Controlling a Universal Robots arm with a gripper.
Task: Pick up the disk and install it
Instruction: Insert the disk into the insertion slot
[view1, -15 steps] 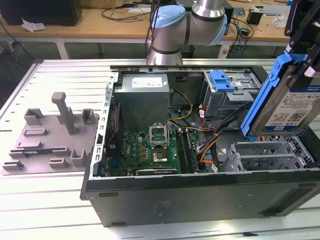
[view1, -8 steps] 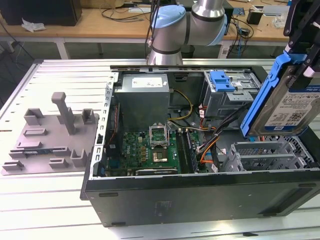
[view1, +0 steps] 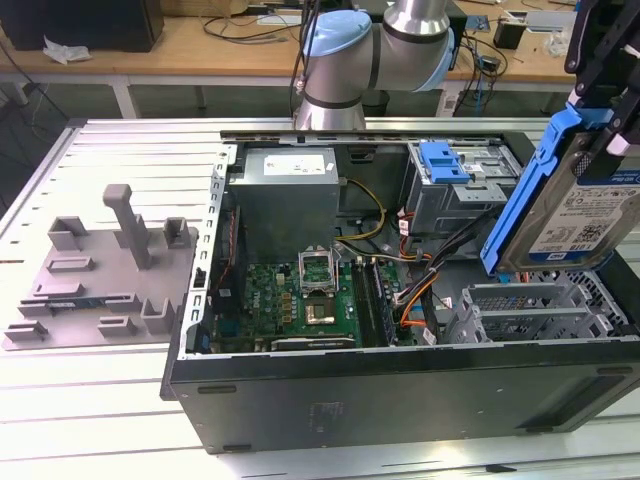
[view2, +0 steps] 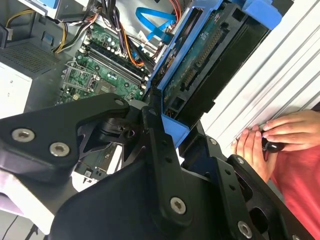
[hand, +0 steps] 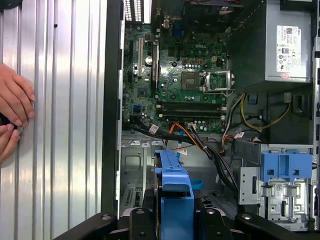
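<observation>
So you've got the disk (view1: 588, 215) up in the air at the exterior view's right. It's hanging over that end of the open computer case (view1: 400, 400), and it looks clear of everything underneath. The jaws are pinching it by the blue carrier frame (view2: 175, 129), one on each side. In the first wrist view you can see that frame (hand: 175, 185) edge-on right between them.

My take on this step: it's all about carrying the thing without snagging it. The disk is tilted, almost standing on its long edge, so I'd hold that angle steady, with no twisting while it's over the case. Watch the bundle of cables (view1: 425, 285) between the board and the drive cage (view1: 440, 205) with the blue latch plate (view1: 443, 160) on top. Those loops stick up and I reckon they'd be the first thing to catch a corner. Also, the grip is on plastic, not metal, so go slow, since a jolt could let it slip. And a person's hands (view2: 282, 132) are resting on the bench (view1: 110, 150) just beside the case wall, so mind that side.

The disk itself is a flat silver slab with a white-and-blue label facing the exterior camera and the bright blue frame round its edges. The second wrist view shows its underside, with a green circuit board (view2: 197, 62).
</observation>
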